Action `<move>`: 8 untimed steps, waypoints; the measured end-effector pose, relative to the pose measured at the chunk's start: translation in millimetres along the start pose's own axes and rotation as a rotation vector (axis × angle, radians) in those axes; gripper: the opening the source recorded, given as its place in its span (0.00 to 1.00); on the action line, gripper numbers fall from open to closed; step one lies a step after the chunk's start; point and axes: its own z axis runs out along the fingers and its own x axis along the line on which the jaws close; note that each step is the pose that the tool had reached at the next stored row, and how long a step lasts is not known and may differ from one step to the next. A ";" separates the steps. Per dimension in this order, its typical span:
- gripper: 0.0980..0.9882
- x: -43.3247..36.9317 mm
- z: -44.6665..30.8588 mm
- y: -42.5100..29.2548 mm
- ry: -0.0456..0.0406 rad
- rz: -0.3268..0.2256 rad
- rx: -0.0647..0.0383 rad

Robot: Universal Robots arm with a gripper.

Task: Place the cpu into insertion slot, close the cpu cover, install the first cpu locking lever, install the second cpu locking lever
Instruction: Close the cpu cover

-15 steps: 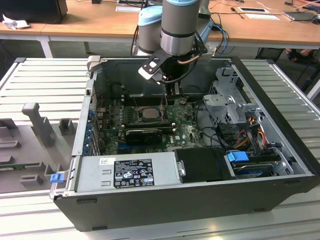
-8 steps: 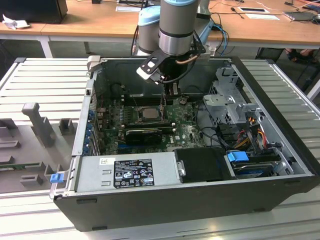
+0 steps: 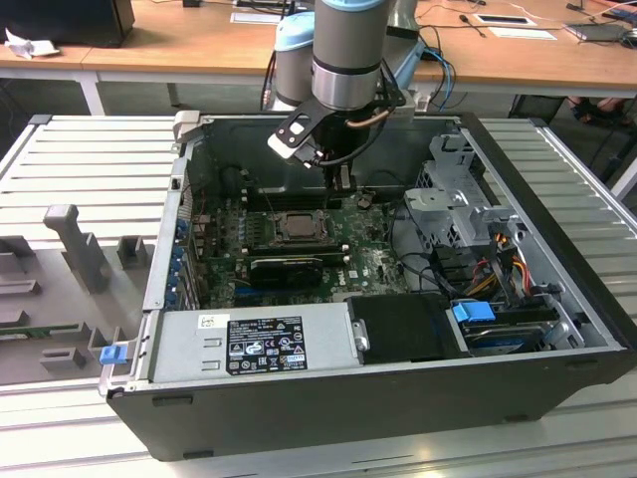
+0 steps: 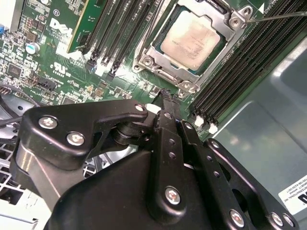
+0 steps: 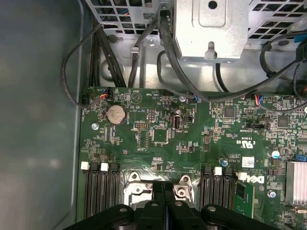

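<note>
- Pincer [image 4: 165,96]: the fingers are together, with nothing clamped between them. The tip is held low over the motherboard [image 5: 158,124], just beside one edge of the insertion slot [image 5: 184,190].
- Cpu [image 4: 192,39]: it is seated in the insertion slot, and its pale face is seen through the window of the cover. In the exterior view it is found near the middle of the board, close under the pincer [image 3: 336,179].
- Cpu cover [image 4: 154,50]: the silver frame lies flat around the chip and is judged to be closed.
- Locking lever [image 4: 278,17]: a thin rod runs away from one corner of the socket. Whether it is latched cannot be told.
- Step in hand: lever work is judged to be under way, since chip and cover are in place.
- Handling notes (judgement):
  - The joined fingertips are best used as a single pusher.
  - Contact is to be kept on the lever wire alone, clear of the cover frame and the memory slots [image 4: 240,67].
  - Pressure is to be applied down first, then sideways under the hook.
  - Force is to be held in line with the lever's travel, so that a slip onto the small board parts is avoided.
- Setting: the board is housed in an open computer case [image 3: 398,418] laid on a ribbed table [image 3: 90,159].
</note>
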 end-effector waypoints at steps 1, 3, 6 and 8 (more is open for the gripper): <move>0.01 0.0 0.0 -0.3 0.0000 0.000 0.000; 0.01 0.0 -0.1 -0.9 -0.0001 0.000 0.000; 0.01 0.1 -0.1 -1.8 0.0000 0.000 0.000; 0.01 0.1 -0.1 -3.1 0.0000 0.000 0.000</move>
